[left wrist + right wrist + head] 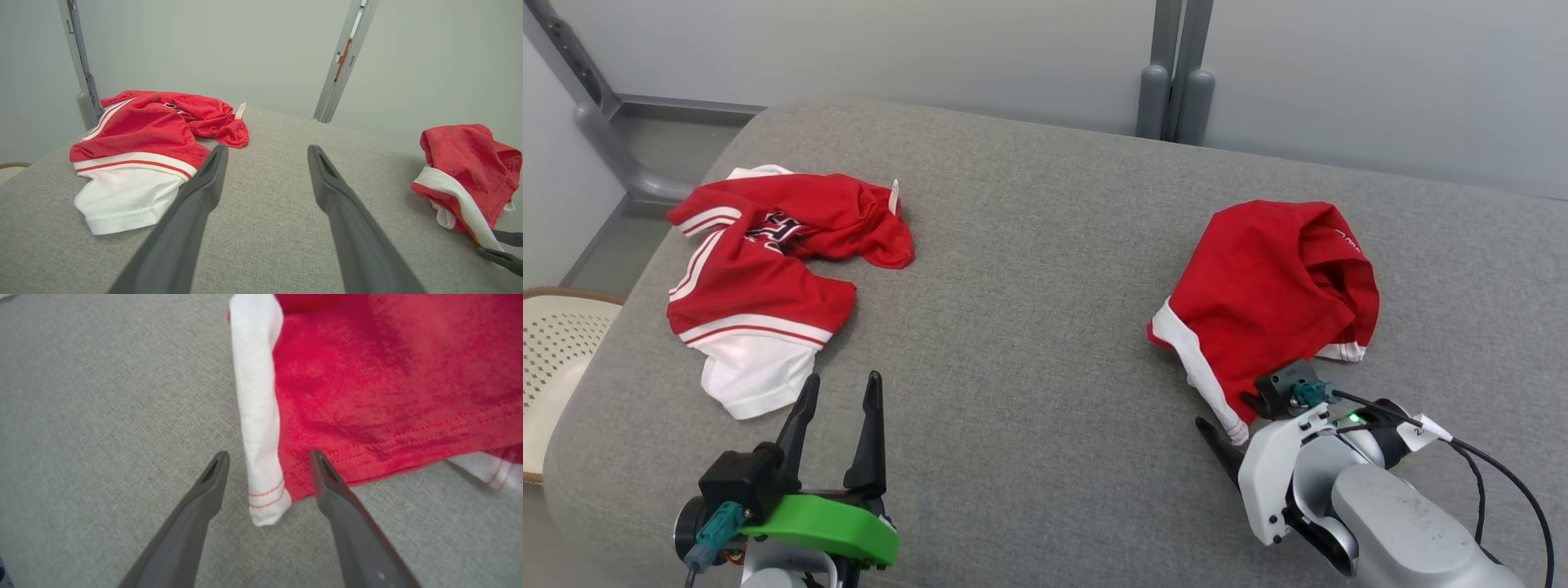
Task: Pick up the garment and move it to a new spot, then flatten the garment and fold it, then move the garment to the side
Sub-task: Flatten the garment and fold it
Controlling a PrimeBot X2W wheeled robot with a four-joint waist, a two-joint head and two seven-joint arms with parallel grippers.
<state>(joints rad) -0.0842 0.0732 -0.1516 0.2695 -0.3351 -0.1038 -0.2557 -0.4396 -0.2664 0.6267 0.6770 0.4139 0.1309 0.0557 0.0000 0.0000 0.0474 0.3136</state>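
Observation:
Two crumpled red-and-white garments lie on a grey cushioned surface [1029,343]. One red garment [1274,282] is bunched at the right, with a white hem strip [259,428] running toward me. My right gripper [1227,420] is open at its near edge, and its fingers [212,477] stand on either side of the strip's end without pinching it. A second red garment with white bands and lettering [756,269] lies at the left. My left gripper [841,382] is open just in front of its white part [122,200], holding nothing.
A pale perforated basket [556,359] stands off the surface's left edge. Grey metal posts [1172,90] and a pale wall rise behind the far edge. Bare grey surface stretches between the two garments. The right gripper's fingers [500,247] show low right in the left wrist view.

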